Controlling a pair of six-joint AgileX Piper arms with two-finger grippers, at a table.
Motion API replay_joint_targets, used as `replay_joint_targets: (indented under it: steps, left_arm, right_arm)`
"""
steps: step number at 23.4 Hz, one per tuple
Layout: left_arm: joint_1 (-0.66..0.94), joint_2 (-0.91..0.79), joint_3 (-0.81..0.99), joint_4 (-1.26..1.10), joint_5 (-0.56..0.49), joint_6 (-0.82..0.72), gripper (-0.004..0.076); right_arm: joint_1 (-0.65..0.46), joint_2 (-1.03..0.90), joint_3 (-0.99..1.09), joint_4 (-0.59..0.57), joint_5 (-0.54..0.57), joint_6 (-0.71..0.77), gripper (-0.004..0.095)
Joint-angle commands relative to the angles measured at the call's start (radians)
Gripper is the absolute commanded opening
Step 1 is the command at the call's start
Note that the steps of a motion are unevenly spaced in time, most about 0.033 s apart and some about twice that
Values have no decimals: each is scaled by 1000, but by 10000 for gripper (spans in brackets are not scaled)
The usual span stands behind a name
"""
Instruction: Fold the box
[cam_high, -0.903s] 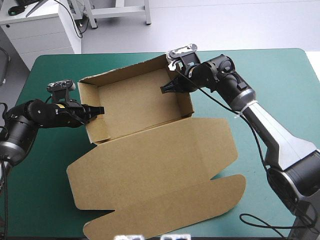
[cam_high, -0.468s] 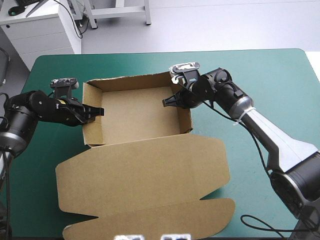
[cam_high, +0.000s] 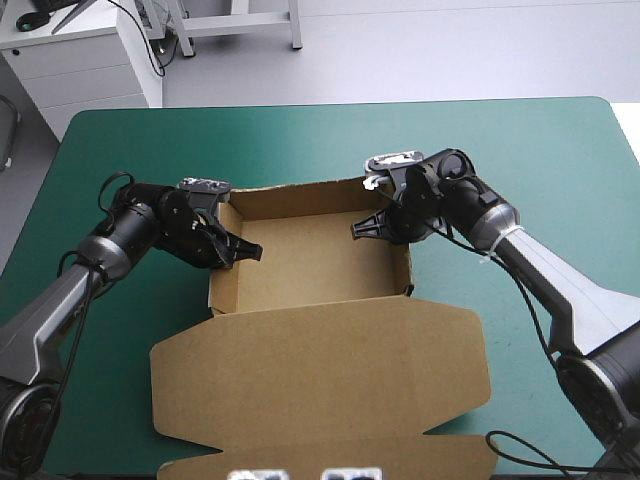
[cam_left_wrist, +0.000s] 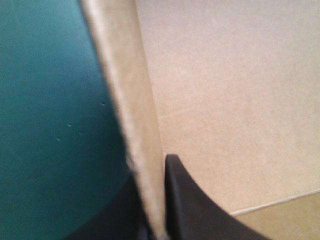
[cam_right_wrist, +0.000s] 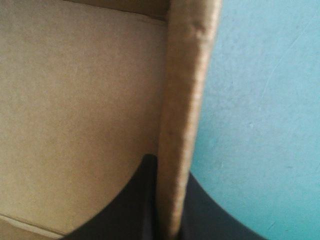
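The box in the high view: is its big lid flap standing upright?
No, the lid lies flat on the teal-green cover, on the near side of the box and its raised walls.

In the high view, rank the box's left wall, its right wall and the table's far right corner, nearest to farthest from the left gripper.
1. The left wall: touching, pinched in the left gripper.
2. The right wall: across the tray on the opposite side, pinched in the right gripper.
3. The table's far right corner: well past both walls, clearly farthest.
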Motion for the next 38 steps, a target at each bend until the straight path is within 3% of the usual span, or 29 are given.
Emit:
replay_joint_targets:
  steps: [1,7,16,18,20,22,26,28,34,38]
  left_arm:
    - [-23,-12,-41,22,-60,-1,-8]
    - [-23,4,-41,32,-50,-24,-8]
    - [-23,60,-41,34,-24,-19,-7]
    - [-26,73,-41,34,-22,-19,0]
    - [-26,73,-41,34,-20,17,57]
    - [-26,73,-41,34,-9,84,163]
    - [-26,73,-41,34,-6,91,439]
    - [-26,73,-41,34,-6,91,473]
    - [-22,43,-46,42,-7,91,475]
    - [-22,-3,-130,64,51,108,475]
  right_arm:
    - [4,-51,61,114,-60,-39,0]
    - [4,-51,157,131,-142,-12,0]
    - [4,-40,168,121,-156,-9,1]
    - [4,-40,168,119,-156,-9,54]
    - [4,-40,166,101,-156,6,237]
    - [4,-40,166,97,-160,7,405]
    - [4,-40,166,69,-164,7,467]
    - [4,-40,161,62,-164,8,467]
    - [4,-40,77,17,-120,10,468]
    - [4,-40,-54,-73,-4,10,469]
